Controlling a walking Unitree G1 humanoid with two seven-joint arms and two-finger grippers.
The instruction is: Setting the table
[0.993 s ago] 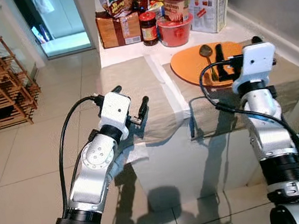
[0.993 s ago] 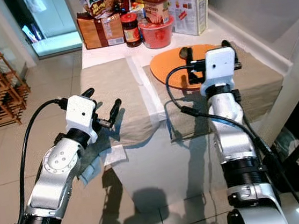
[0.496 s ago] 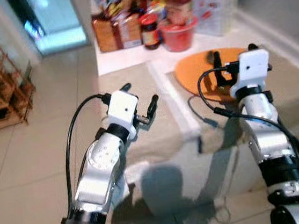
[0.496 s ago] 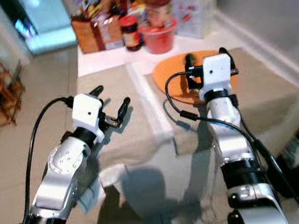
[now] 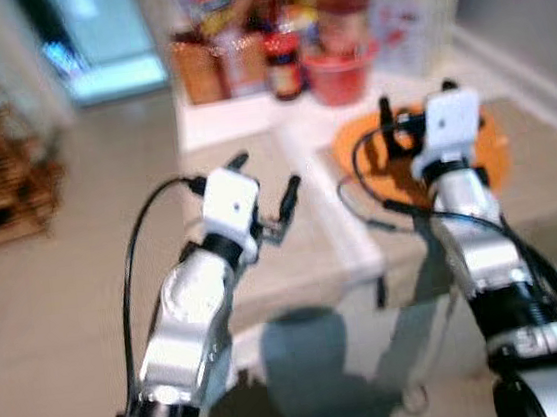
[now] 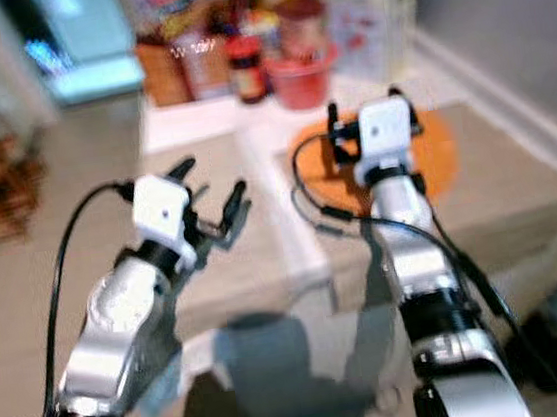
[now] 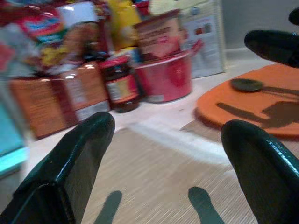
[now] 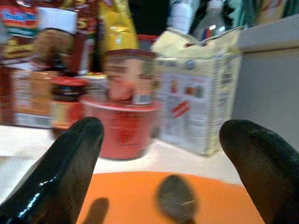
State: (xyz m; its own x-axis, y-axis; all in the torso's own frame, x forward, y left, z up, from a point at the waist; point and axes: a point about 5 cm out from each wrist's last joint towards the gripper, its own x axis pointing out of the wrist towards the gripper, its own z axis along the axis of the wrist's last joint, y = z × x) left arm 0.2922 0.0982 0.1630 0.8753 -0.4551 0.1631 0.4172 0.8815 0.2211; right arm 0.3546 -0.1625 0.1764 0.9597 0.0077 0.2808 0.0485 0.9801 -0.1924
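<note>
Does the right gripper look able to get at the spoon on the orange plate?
Probably yes: the open right gripper hovers over the plate, the spoon lies straight ahead between its fingers, nothing between.

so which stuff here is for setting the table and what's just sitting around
For the job:
- orange plate
- spoon on the plate
- beige placemats
- right gripper, fingers open over the plate
- left gripper, open above the left placemat

Lying about:
- red bowl
- dark jar
- cartons and food packets

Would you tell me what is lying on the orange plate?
A dark spoon lies on the plate. In the eye views, the right tool covers part of the plate, hiding anything there.
</note>
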